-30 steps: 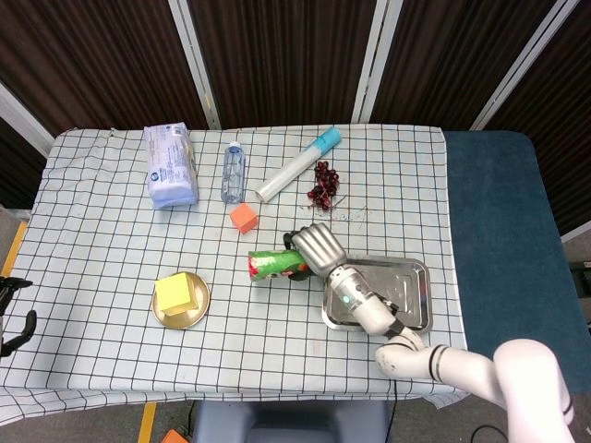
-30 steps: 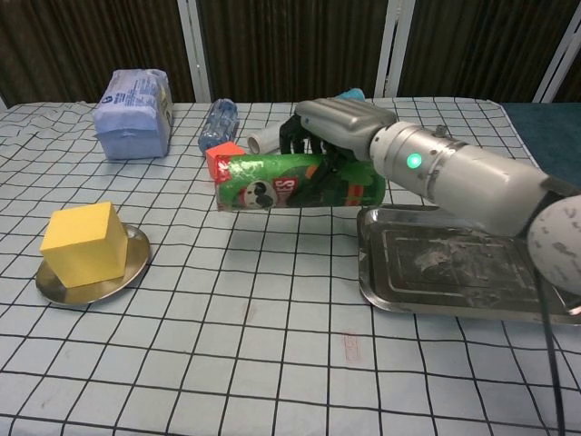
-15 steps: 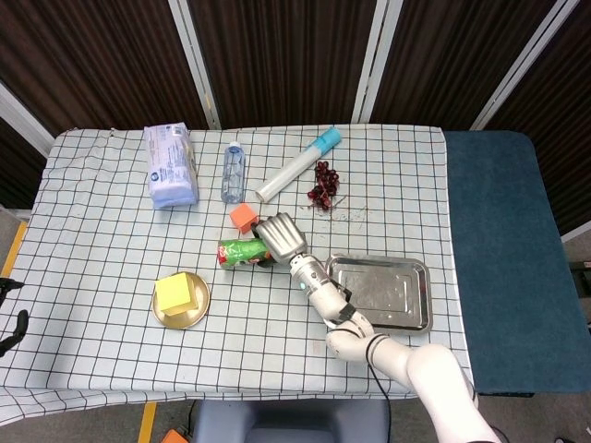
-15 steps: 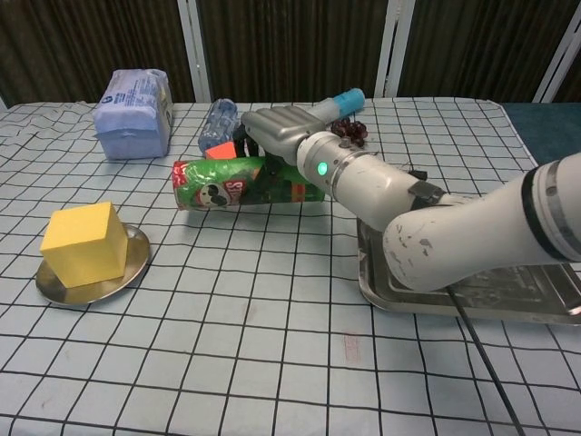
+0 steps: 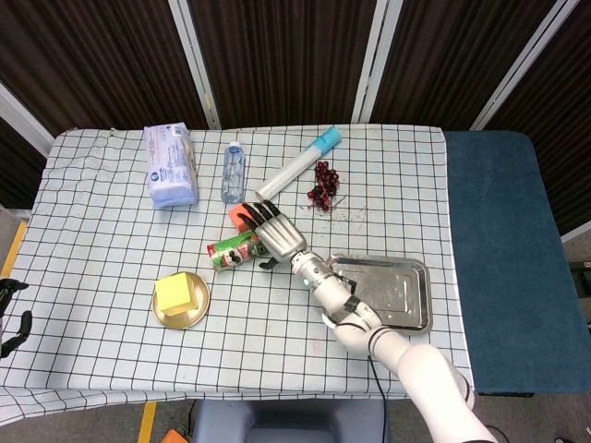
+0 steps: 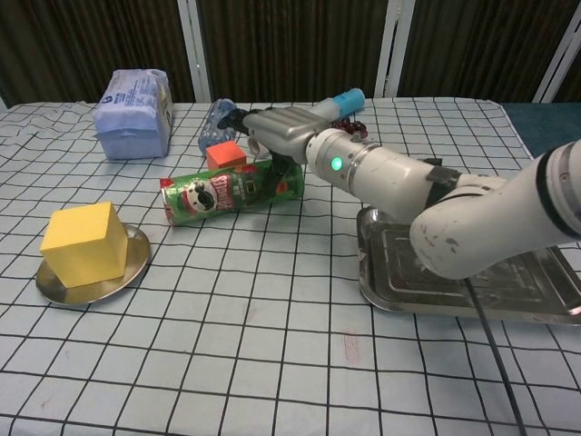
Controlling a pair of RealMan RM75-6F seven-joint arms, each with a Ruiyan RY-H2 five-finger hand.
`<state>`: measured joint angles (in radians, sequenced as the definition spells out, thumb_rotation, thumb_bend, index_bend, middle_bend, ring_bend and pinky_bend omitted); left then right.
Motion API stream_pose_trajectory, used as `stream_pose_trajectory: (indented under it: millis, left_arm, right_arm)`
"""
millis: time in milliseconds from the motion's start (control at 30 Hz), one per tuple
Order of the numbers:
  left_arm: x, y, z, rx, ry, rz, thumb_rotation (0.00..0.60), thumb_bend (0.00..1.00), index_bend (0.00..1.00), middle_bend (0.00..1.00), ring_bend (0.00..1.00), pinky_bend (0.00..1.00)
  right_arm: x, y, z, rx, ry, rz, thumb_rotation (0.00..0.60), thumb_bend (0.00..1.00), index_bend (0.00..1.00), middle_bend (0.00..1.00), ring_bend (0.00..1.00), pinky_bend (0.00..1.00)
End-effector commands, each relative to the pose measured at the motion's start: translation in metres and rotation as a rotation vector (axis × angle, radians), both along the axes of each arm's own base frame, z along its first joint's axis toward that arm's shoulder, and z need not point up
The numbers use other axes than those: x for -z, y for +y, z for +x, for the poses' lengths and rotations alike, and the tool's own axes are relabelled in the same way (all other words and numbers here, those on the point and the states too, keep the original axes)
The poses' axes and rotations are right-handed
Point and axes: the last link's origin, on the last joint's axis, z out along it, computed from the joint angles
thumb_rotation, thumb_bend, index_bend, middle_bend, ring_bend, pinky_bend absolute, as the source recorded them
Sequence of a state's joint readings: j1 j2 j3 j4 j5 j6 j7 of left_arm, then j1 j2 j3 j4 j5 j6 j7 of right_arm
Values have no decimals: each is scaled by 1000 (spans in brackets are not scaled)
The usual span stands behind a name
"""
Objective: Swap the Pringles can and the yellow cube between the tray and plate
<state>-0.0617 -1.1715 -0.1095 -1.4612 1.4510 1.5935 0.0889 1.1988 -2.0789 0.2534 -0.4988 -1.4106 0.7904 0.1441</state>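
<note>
One Pringles can | lying flat | lid toward yellow cube

Right hand: silver-grey metal shell, black segmented fingers (dark joints visible). Just behind the hand, a glossy white round forearm with a small green light; thin black cable farther back along the arm.

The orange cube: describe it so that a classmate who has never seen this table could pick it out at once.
Start at the checked table and find the green Pringles can lying on its side near the middle, under the right hand. Just behind the can, toward the water bottle, sits the orange cube. It is far smaller than the yellow cube and stands on the cloth, not on a plate.
</note>
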Motion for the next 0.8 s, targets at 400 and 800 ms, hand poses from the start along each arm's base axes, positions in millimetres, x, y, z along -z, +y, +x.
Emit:
stream_pose_trajectory:
  millis: [400, 800]
  left_arm:
    - [15, -2, 15, 29, 5, -65, 600, 451, 273, 285, 182, 231]
    - [36, 7, 27, 50, -3, -136, 600, 452, 244, 268, 183, 239]
  right_arm:
    - [-209, 156, -152, 60, 82, -248, 600, 62, 0, 0, 0, 0]
    - [-261, 231, -263, 294, 129, -546, 600, 62, 0, 0, 0, 0]
